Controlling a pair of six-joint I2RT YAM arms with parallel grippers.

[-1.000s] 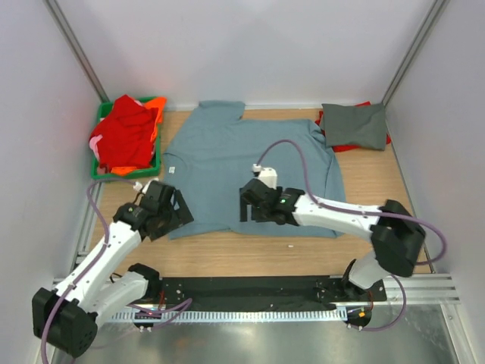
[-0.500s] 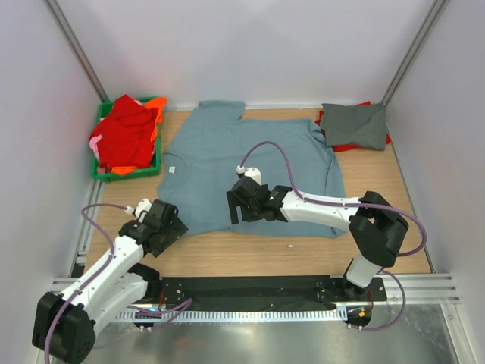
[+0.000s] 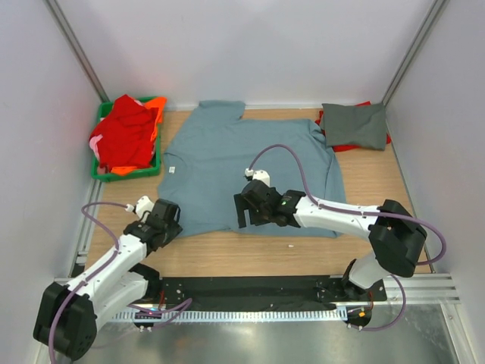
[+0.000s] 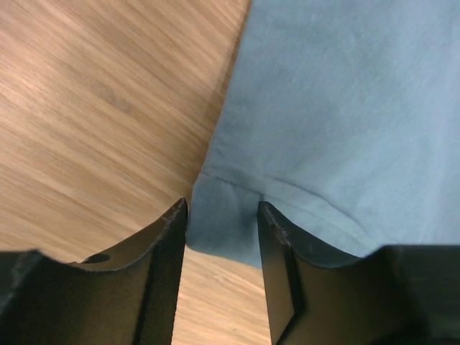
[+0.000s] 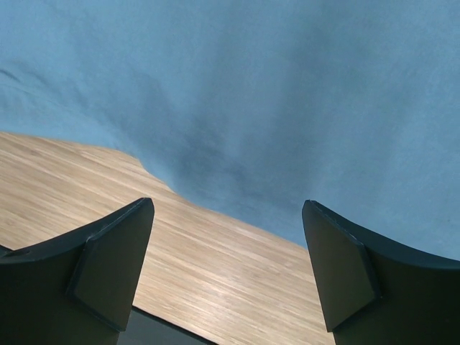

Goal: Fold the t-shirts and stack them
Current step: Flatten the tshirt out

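Here the left fingers (image 4: 162, 251) sit low over the bench (image 3: 227, 250) with a narrow gap between them. The near-left hem corner of the blue-grey shirt (image 3: 227, 152) lies in that gap. The cloth there looks flat and unsqueezed, so the fingers stand slightly apart around the corner, not pinching it. Ahead of them and to their right the shirt spreads out smooth, with its stitched hem running off to the right. To their left there is only bare wood.

The right fingers (image 5: 108, 251) are spread wide, with nothing between them. They hang over the shirt's near hem about midway along it. The hem edge crosses the gap at a slant, with cloth ahead of the fingers and wood grain beneath and behind them. A soft, shadowed crease sits in the fabric just ahead of the gap.

From above, the blue-grey shirt lies open and flat in the middle of the bench, and both sets of fingers are at its near edge. Far ahead of the right fingers and to their right, a dark grey shirt (image 3: 354, 125) lies folded on top of a red one (image 3: 345, 148). Far ahead of the left fingers, a heap of red and orange shirts (image 3: 125, 136) fills a green crate (image 3: 125, 175).
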